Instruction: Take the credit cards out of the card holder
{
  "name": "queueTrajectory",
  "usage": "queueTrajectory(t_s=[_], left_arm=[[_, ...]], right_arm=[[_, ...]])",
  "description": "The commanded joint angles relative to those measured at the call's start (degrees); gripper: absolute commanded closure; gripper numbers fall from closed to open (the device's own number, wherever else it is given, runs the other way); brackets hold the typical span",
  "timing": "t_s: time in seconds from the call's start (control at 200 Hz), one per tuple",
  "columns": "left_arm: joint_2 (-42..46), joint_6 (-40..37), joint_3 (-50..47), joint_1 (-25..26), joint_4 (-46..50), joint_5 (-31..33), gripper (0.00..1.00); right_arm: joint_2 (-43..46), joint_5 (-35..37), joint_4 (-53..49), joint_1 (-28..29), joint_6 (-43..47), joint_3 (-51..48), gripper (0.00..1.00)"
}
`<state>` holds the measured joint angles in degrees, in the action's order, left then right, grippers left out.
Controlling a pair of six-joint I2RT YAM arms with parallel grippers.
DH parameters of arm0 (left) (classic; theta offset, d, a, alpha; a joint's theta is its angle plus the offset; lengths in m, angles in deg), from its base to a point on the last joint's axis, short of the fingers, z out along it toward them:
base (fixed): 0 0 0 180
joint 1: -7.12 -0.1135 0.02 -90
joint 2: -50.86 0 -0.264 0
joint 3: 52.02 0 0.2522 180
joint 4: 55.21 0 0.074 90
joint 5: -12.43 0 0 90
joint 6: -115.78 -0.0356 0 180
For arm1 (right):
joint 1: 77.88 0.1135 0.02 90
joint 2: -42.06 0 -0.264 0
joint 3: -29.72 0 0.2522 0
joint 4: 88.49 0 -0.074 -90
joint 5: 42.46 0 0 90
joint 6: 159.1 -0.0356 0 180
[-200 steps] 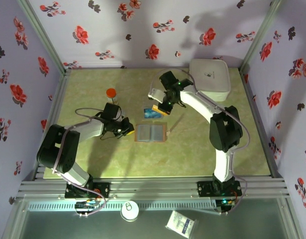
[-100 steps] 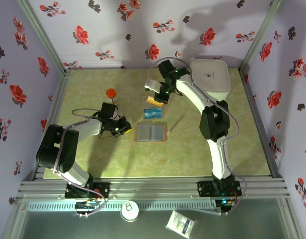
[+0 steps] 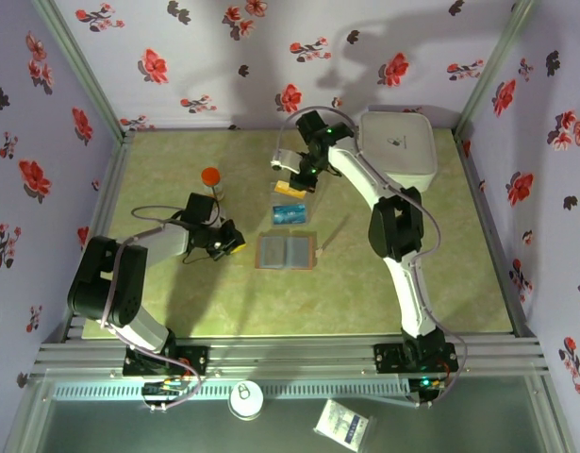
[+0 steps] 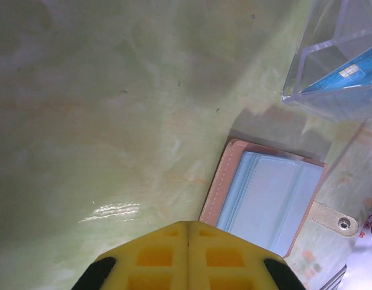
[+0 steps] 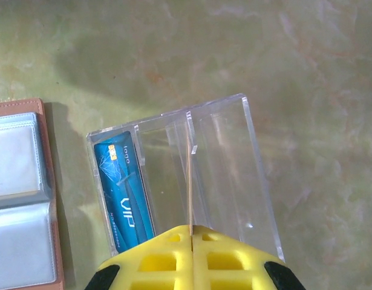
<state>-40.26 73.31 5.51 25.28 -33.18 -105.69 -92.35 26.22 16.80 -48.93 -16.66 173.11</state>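
While the L gripper (image 4: 187, 235) sits pressed shut on nothing just beside the open card holder (image 4: 264, 202), the R gripper (image 5: 190, 232), nearer the clear tray (image 5: 228, 151), pinches a yellowish card (image 3: 290, 189) edge-on w/ its long axis along the slots, approx. over a divider, one empty slot from the blue card (image 5: 122, 187).

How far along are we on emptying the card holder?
Done: a blue card lies in the clear tray. In hand: the right gripper, jaws shut on a thin card seen edge-on, over the tray. Remaining: drop it; the open card holder looks emptied, though I can't be sure.
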Motion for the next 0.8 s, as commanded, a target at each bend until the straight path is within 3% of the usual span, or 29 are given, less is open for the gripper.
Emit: queueTrajectory(t_s=[0.0,0.48,0.64,0.795], left_arm=[[-0.03,-1.7,0.79,-0.83,1.4,-1.12,1.0],[0.52,-1.82,0.2,-1.27,1.83,-1.06,1.0],[0.99,-1.63,-0.26,-1.37,1.57,-1.02,1.0],[0.93,-1.59,-0.13,-1.45,1.57,-0.97,1.0]], right_arm=[[-1.9,-1.5,-3.44,-0.39,2.55,1.68,1.0],[-5.83,-5.04,-8.42,-0.29,4.77,3.59,1.0],[-6.05,-5.02,-7.79,-0.3,3.6,4.34,0.83],[-4.23,-3.59,-4.71,-0.47,1.69,4.41,0.81]])
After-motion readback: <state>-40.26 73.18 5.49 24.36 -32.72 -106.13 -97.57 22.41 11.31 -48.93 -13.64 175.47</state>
